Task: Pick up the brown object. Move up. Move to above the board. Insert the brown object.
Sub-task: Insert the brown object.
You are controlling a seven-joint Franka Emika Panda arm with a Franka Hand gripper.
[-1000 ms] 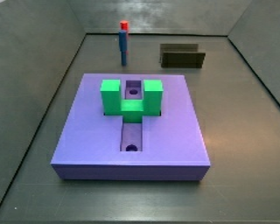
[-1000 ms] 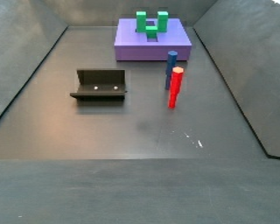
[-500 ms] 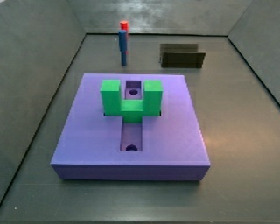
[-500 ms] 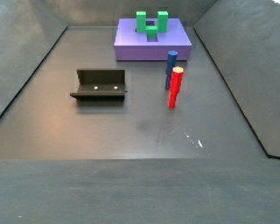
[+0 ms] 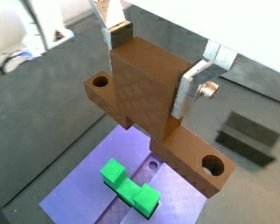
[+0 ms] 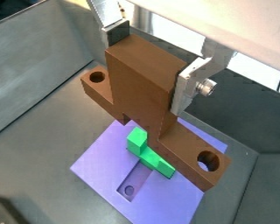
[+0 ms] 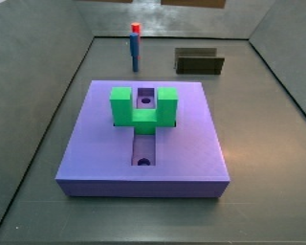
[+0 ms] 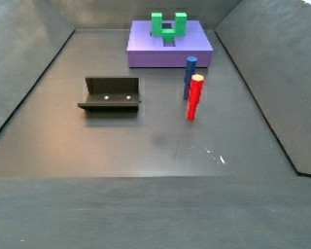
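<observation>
Gripper [image 5: 157,72] clamped on brown object [image 5: 149,103], held high above purple board [image 6: 178,171] and its green U-shaped block [image 6: 150,155] in both wrist views.

- The brown object [image 5: 149,92] is showing a plain orange-brown between the gripper [image 5: 160,52], whose fingers [image 5: 196,83] are gleaming silver.
- The board [image 7: 104,158] is looking purple, carrying a bright green block [image 7: 144,108].
- The two sticks are showing blue and red.
- The box [image 7: 199,61] is appearing dark olive, perhaps near-black.
</observation>
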